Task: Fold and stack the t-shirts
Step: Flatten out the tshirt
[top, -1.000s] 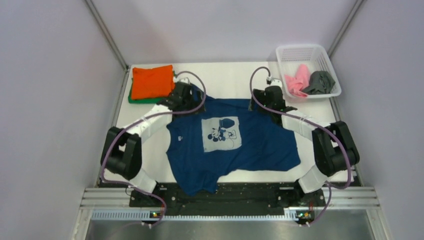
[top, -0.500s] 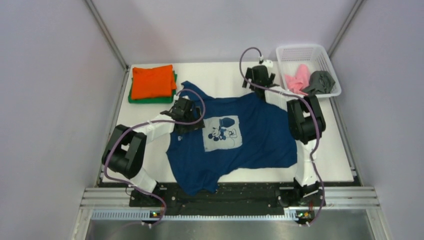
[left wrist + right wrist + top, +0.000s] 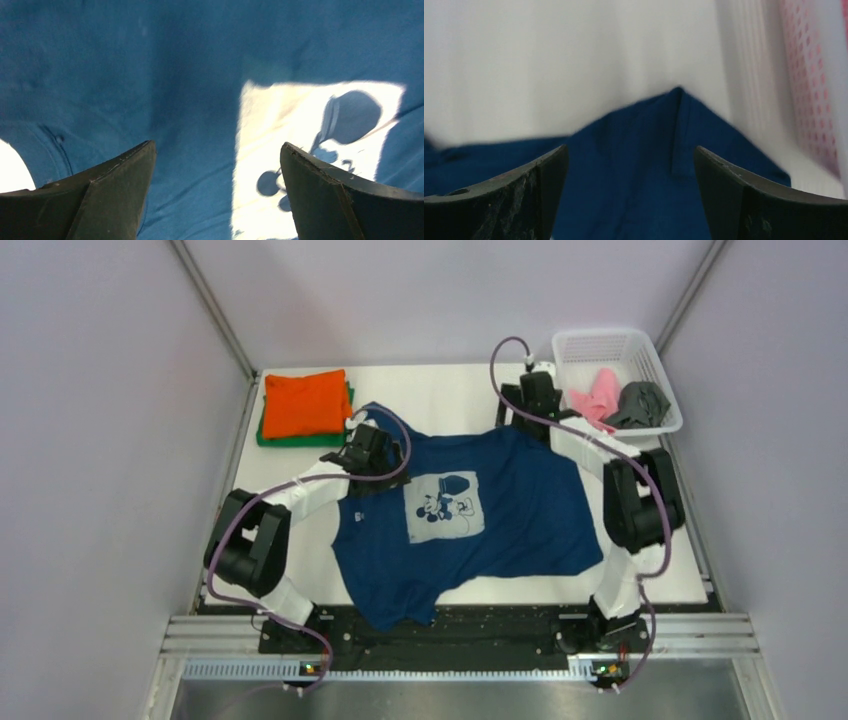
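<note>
The navy t-shirt (image 3: pixel 500 510) lies spread on the white table, its pale mouse print (image 3: pixel 443 506) facing up. My left gripper (image 3: pixel 372 462) is open and empty just above the shirt's left shoulder; in the left wrist view the cloth (image 3: pixel 150 75) and print (image 3: pixel 310 130) lie below the spread fingers (image 3: pixel 110 195). My right gripper (image 3: pixel 540 412) is open and empty over the shirt's far right corner (image 3: pixel 664 150). A folded orange shirt (image 3: pixel 305 402) lies on a folded green one (image 3: pixel 262 436) at the far left.
A white mesh basket (image 3: pixel 603 343) at the far right corner holds a pink shirt (image 3: pixel 596 400) and a dark grey shirt (image 3: pixel 638 405). Its wall shows in the right wrist view (image 3: pixel 809 95). The navy shirt's near sleeve hangs over the near table edge (image 3: pixel 400 615).
My right gripper went to the shirt's far right corner and has shifted slightly right. My left gripper moved lower over the left shoulder, then edged back a little.
</note>
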{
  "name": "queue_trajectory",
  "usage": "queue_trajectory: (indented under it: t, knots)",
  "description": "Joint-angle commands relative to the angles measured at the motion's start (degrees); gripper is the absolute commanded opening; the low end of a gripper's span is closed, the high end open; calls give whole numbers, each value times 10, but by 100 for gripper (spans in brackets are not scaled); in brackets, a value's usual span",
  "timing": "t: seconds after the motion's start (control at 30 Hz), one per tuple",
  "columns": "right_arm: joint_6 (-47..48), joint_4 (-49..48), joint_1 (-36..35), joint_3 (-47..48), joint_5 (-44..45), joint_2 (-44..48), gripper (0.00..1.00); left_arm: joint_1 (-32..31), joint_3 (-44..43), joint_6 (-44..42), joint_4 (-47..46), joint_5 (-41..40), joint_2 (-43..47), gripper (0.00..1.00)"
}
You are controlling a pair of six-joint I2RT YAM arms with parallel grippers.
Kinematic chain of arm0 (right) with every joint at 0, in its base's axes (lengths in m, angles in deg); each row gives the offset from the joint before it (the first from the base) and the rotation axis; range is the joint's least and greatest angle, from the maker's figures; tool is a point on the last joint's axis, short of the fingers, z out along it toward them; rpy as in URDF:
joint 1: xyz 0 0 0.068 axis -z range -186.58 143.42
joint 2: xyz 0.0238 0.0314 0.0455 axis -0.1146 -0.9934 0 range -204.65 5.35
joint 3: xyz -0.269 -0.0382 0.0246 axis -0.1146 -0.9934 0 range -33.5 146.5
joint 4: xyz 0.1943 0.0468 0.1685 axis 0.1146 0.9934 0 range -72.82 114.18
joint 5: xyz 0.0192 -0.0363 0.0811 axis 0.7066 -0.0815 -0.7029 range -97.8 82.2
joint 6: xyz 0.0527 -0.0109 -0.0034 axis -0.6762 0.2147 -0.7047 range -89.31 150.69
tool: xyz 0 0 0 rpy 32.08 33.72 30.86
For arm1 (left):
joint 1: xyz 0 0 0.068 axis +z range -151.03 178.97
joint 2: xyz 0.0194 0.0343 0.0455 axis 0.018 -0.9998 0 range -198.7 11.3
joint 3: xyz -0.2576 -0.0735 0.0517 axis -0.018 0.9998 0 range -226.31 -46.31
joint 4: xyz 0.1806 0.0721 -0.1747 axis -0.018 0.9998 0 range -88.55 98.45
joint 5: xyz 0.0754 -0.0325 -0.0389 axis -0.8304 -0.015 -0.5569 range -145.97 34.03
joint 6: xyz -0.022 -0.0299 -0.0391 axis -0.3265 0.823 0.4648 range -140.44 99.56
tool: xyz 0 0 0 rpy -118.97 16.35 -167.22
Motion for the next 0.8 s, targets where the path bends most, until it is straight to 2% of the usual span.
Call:
queue_trajectory:
  t: [0.0,0.17,0.27,0.4,0.5,0.6,0.77]
  knots:
    - [7,-14,-48,-129,-57,130,93,3,-88,-5,-17,-49,-17,99]
    - [-68,-80,-62,-300,-89,233,92,18,-189,-16,-1,-82,-105,98]
    - [-90,-92,-63,-361,-103,270,92,38,-240,-21,11,-95,-148,91]
    - [-103,-110,-64,-427,-103,304,91,68,-266,-26,-19,-83,-193,82]
    - [-104,-123,-63,-459,-86,322,91,86,-298,-24,-16,-57,-232,74]
    - [-101,-121,-64,-469,-83,326,91,97,-323,-23,-21,-29,-260,62]
    - [-100,-121,-63,-479,-71,316,91,99,-340,-21,-40,2,-280,56]
